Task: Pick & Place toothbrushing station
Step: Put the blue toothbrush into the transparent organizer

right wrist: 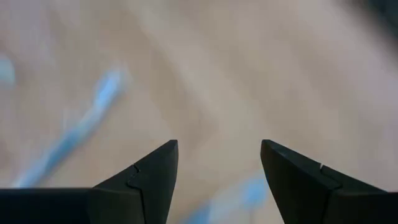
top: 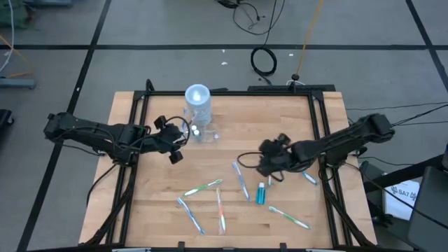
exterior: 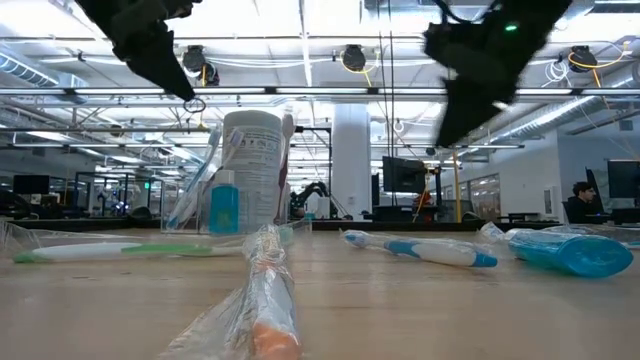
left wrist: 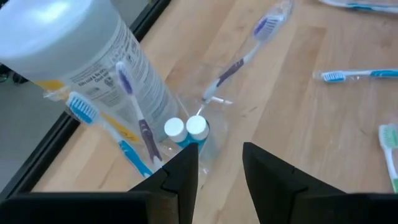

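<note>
Wrapped toothbrushes (top: 204,187) lie scattered on the near half of the wooden table (top: 140,210) in the high view, with a teal tube (top: 261,194) among them. At the far edge, left of centre, stands the toothbrushing station (top: 197,112), upright, its pale round top uppermost. The left claw (top: 180,143) sits just left of the station's low tray part, close beside it; contact cannot be confirmed from above. The right claw (top: 264,166) is over the right half of the table, well apart from the station, above the scattered brushes.

Low view: a wrapped toothbrush (exterior: 265,300) lies nearest the camera, pointing away. Behind it the station (exterior: 250,172) stands upright on the table with brushes and a blue tube in its tray part. Both arms hang above, clear of the table surface.

Left wrist view: the left claw (left wrist: 219,171) is partly open, with a narrow gap between its fingers (left wrist: 183,177). Nothing sits in that gap. The station (left wrist: 81,59) lies just ahead, and two white-capped tubes (left wrist: 186,129) in its tray part are immediately in front of the fingertips.

Right wrist view: the right claw (right wrist: 219,165) is partly open and empty above the table, with blurred blue shapes beneath.
</note>
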Robot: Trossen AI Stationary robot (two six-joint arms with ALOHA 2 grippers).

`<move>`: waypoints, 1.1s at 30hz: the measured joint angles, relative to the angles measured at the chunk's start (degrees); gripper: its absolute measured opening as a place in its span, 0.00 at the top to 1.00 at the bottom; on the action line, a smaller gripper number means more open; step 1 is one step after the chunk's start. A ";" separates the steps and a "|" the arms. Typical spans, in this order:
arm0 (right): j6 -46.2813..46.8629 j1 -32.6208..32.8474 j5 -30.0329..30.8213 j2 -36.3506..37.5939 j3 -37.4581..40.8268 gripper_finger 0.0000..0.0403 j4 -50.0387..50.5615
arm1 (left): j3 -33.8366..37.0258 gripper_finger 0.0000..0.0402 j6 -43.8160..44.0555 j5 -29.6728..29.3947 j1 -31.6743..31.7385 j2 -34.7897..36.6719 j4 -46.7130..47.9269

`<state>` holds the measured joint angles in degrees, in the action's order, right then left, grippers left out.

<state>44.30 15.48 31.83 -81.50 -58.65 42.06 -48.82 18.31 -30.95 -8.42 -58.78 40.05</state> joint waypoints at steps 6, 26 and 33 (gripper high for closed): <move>13.26 0.03 -14.38 2.09 0.28 0.44 19.41 | 0.13 0.67 -1.15 -0.37 -0.01 -0.53 -1.25; 18.04 -0.12 -24.52 2.66 21.36 0.44 8.20 | 0.13 0.67 -4.73 -0.53 0.11 -0.57 -1.31; 19.22 -0.10 -24.60 2.65 22.50 0.52 6.57 | 0.13 0.67 -6.04 -0.55 0.19 -0.57 -1.33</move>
<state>63.53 15.38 7.24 -78.85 -36.15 48.62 -48.69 12.27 -31.51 -8.23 -59.35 38.72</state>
